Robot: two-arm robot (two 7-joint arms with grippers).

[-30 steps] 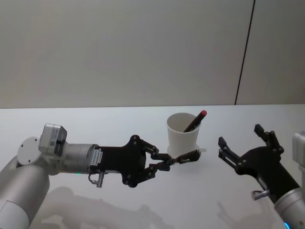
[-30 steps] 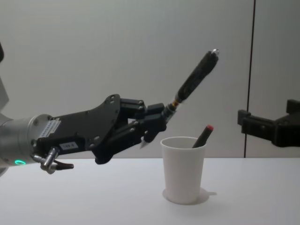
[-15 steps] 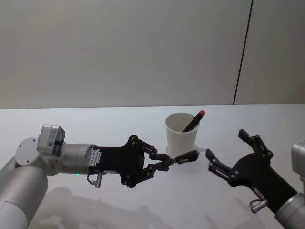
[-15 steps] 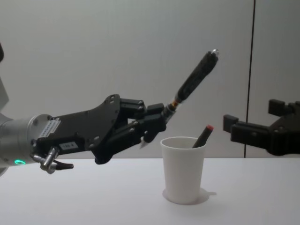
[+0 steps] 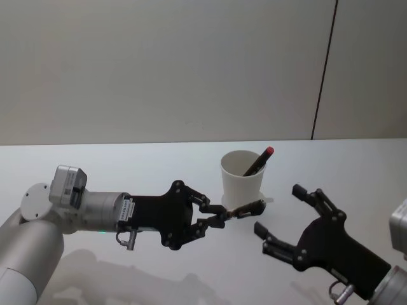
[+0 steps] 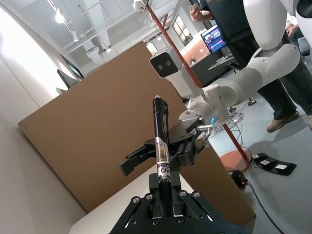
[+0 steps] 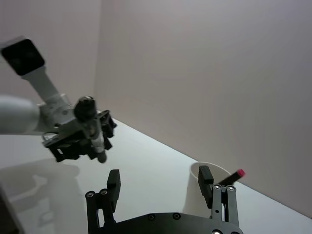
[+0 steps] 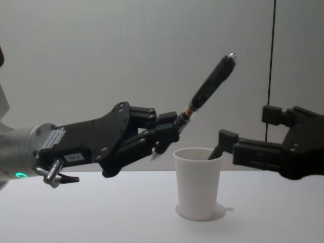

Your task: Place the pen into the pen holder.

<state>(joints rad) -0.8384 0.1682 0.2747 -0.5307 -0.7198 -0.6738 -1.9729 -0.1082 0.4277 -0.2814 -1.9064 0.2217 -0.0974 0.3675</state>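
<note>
We see the pen holder (image 5: 243, 176), a white paper cup, upright on the white table (image 5: 159, 166). One red-capped pen (image 5: 259, 159) leans inside it, its end poking over the rim. The left gripper (image 8: 172, 132) has its fingers pinched tight on the lower end of the pen (image 8: 210, 86). That pen has a black barrel with a silvery tip and slants upward, clear of the table, just in front of the cup. The right gripper (image 5: 280, 210) hangs near the cup, fingers spread wide and empty.
</note>
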